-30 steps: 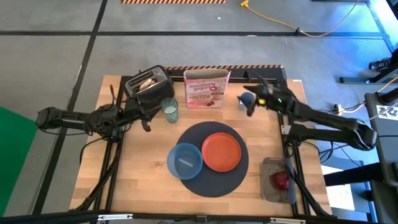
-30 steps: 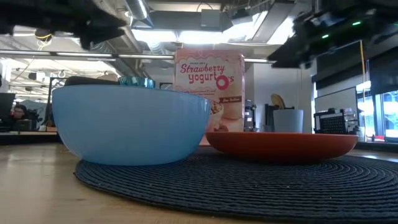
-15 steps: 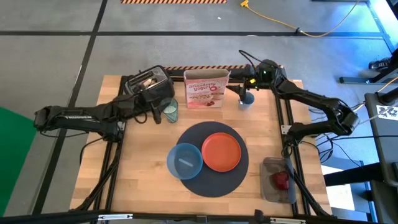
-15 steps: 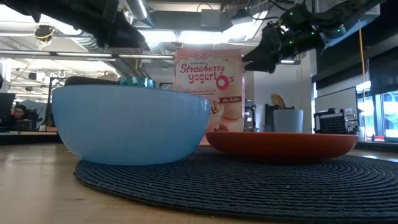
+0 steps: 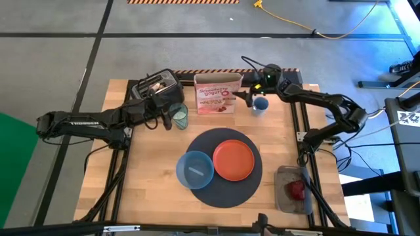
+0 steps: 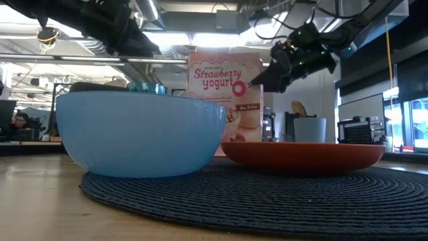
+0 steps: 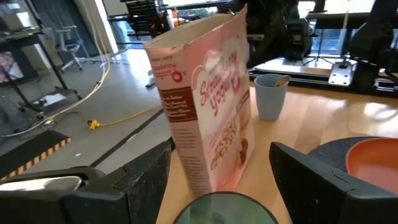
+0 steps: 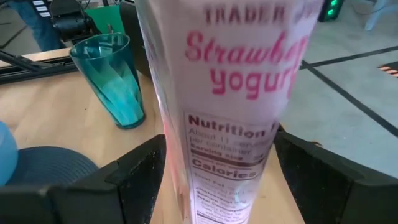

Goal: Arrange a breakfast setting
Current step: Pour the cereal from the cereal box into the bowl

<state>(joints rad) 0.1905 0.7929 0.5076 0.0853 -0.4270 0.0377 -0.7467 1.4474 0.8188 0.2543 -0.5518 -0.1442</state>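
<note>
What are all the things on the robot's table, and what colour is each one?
mat: one, dark grey, round, middle of the table
bowl: one, blue, on the mat
plate: one, orange, on the mat beside the bowl
glass: one, pale green, behind the mat
cereal box: one, pink and white, at the back
toaster: one, dark, back corner
cup: one, blue-grey, beside the box
tray: one, grey, table edge
apple: one, red, on the tray
left gripper: open, at the glass
right gripper: open, by the box
</note>
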